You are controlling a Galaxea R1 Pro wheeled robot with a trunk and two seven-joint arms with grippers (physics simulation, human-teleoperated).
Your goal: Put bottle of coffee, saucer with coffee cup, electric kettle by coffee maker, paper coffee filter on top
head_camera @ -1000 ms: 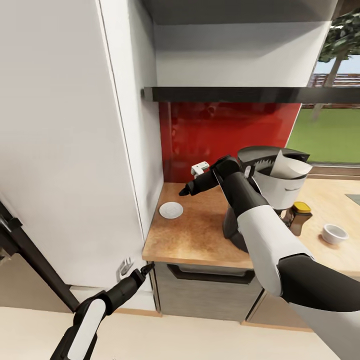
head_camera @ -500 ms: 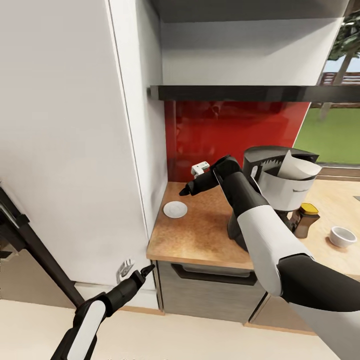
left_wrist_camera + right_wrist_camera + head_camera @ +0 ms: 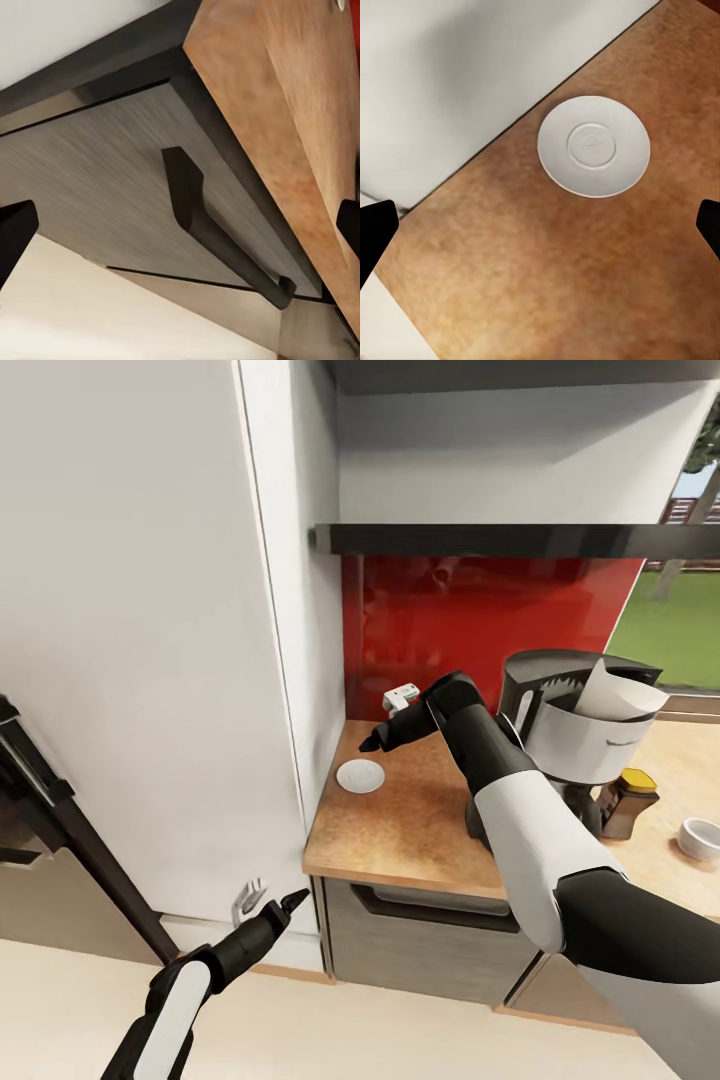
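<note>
The step in hand looks to be the saucer: the right gripper (image 3: 372, 741) hangs over the kitchen countertop (image 3: 410, 825) just above and beside the saucer (image 3: 360, 775), and in the right wrist view its two fingertips sit far apart at the picture's edges, so the pincer is spread wide and holds nothing. Taking the coffee maker (image 3: 580, 745) as landmark, the saucer (image 3: 593, 145) lies well apart from it, toward the white cabinet wall (image 3: 290, 660) at the counter's end, bare and flat on the wood. Being a round plate, it has no long axis and points nowhere; its face is up, its rim level. The paper coffee filter (image 3: 618, 695) stands in the top of the coffee maker, leaning a little away from the wall; the bottle of coffee (image 3: 628, 802) stands upright just beside the machine on its far side from the saucer, and the coffee cup (image 3: 698, 837) sits beyond the bottle, mouth up. The next move probably calls for lowering the gripper so one finger slips under the thin rim, then carrying the saucer close to the coffee maker. The left gripper (image 3: 288, 905) hangs low before the grey drawer front (image 3: 105, 187), its tips also wide apart and empty.
</note>
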